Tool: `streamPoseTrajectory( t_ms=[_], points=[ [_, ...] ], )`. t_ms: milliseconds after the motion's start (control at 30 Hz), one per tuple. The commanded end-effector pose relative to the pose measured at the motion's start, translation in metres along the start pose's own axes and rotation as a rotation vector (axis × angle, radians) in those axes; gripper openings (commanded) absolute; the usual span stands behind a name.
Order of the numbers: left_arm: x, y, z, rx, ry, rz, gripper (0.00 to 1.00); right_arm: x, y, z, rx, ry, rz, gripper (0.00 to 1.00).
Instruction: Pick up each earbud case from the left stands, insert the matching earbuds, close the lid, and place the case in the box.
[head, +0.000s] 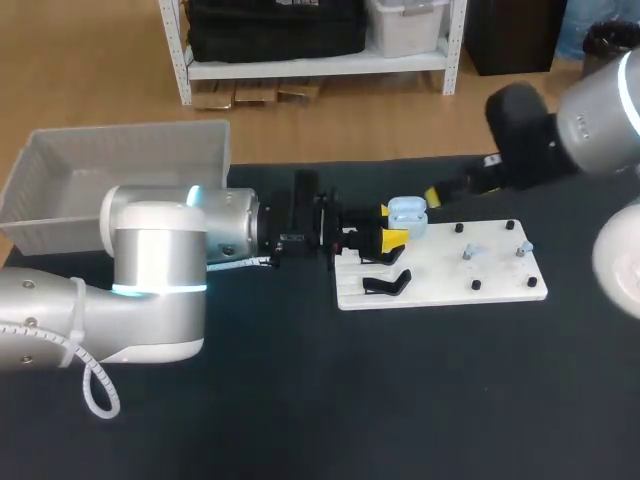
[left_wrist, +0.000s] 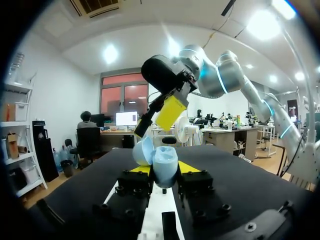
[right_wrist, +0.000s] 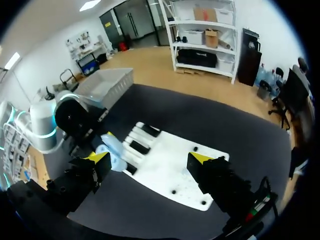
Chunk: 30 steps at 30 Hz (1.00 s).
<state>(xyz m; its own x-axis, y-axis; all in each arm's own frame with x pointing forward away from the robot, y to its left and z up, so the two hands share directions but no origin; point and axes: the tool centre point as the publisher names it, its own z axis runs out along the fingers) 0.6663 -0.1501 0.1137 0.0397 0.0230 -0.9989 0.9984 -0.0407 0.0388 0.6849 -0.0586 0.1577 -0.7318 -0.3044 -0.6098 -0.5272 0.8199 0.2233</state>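
Two containers are in front of you. The pale blue earbud case (head: 408, 210) is clamped from both sides between the fingers of your left pincer (left_wrist: 164, 169), over the left end of the white board (head: 440, 262). Its lid is swung open and leans back. You cannot tell what sits inside the case: in the left wrist view the shell faces you, and from above the opening is too small to read.

The grey box (head: 130, 145) stands at the far left of the tabletop (head: 350, 400), well apart from the case. You can see its pale floor and ribbed walls, but its near right corner is hidden behind your left arm (head: 160, 270).

Your right pincer (right_wrist: 148, 157) hangs just beside the case with its fingers spread wide, gripping nothing. From above only one of its yellow tips shows.

Two small pale pieces (head: 470, 252) lie on the board's right half, too small to identify.
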Motion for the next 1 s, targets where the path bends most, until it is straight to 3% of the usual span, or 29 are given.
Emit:
streamPoseTrajectory(
  t_ms=[33,200,333,667,867,1000],
  points=[
    [0.001,0.0,0.0,-0.002,-0.006,0.004,0.0,0.006,-0.019,-0.022,0.183,0.103,-0.017,1.0],
    [0.001,0.0,0.0,-0.002,-0.006,0.004,0.0,0.025,-0.059,-0.014,0.346,0.266,-0.013,1.0],
    [0.001,0.0,0.0,-0.002,-0.006,0.004,0.0,0.04,-0.081,-0.005,0.401,0.328,0.005,1.0],
    [0.001,0.0,0.0,-0.002,-0.006,0.004,0.0,0.07,-0.106,0.013,0.405,0.457,0.029,1.0],
    [0.001,0.0,0.0,-0.002,-0.006,0.004,0.0,0.079,-0.115,0.019,0.364,0.452,0.021,1.0],
    [0.001,0.0,0.0,-0.002,-0.006,0.004,0.0,0.085,-0.118,0.021,0.358,0.45,0.003,0.92]
  ],
)
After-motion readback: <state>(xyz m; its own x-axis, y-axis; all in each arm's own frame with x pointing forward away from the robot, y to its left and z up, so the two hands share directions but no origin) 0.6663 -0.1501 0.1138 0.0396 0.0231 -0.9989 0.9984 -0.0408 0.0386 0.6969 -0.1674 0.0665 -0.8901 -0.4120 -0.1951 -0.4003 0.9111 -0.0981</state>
